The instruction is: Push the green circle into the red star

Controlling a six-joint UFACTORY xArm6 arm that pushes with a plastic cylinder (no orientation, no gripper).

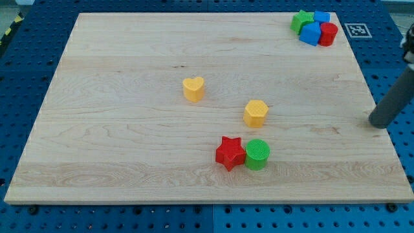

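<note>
The green circle [257,154] sits near the view's bottom middle of the wooden board [116,142]. It touches the right side of the red star [229,153]. My rod comes in from the view's right edge, and my tip [376,123] is just inside the board's right edge, far to the right of and a little above the green circle. It touches no block.
A yellow heart [193,88] and a yellow hexagon [256,112] lie above the red star. At the view's top right corner a green star [300,21], two blue blocks [311,33] [321,17] and a red cylinder [328,33] are clustered. A marker tag [356,30] lies beside them.
</note>
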